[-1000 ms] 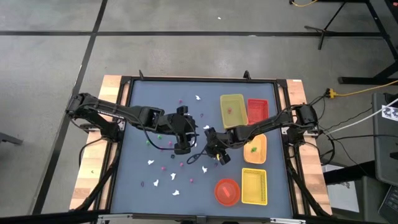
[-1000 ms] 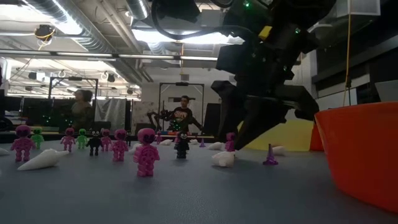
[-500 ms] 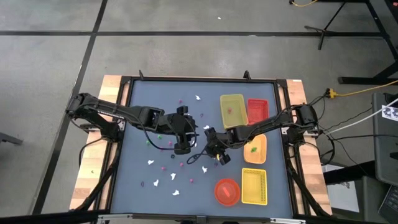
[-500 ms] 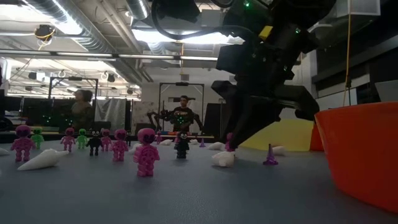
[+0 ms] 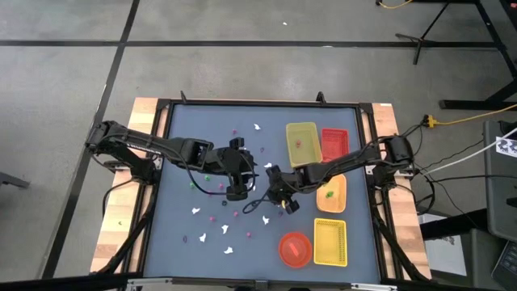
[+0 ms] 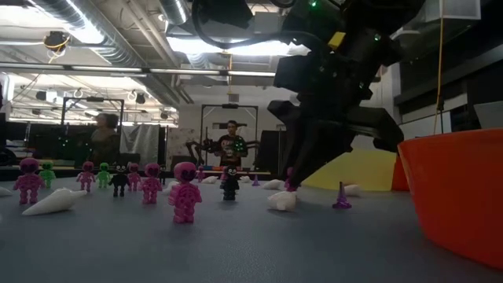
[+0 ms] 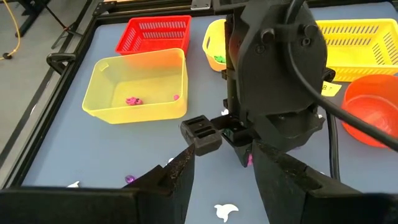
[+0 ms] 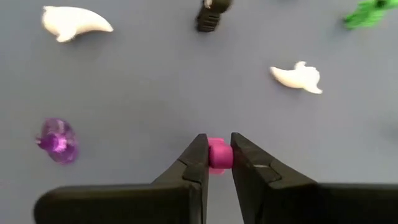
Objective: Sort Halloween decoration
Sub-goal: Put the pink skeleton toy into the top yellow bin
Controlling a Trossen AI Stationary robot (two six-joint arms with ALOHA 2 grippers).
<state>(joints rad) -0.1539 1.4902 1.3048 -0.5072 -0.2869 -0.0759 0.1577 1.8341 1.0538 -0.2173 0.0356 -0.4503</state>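
Your left pincer (image 5: pixel 235 194) waits open beside the right one, holding nothing. Your right pincer (image 8: pixel 214 155) squeezes a tiny pink piece (image 8: pixel 218 154) down on the surface (image 5: pixel 210 234). It has the piece squarely between its fingertips. Past the pincer, the see-through yellow tray (image 7: pixel 138 87) holds pink bits (image 7: pixel 131 100). The orange bowl (image 7: pixel 372 118) has something small in it.

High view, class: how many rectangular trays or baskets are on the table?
4. A yellow tray and red basket side by side, upper right; an orange tray partly under the right arm; a yellow basket beside the round bowl. None seems hidden.
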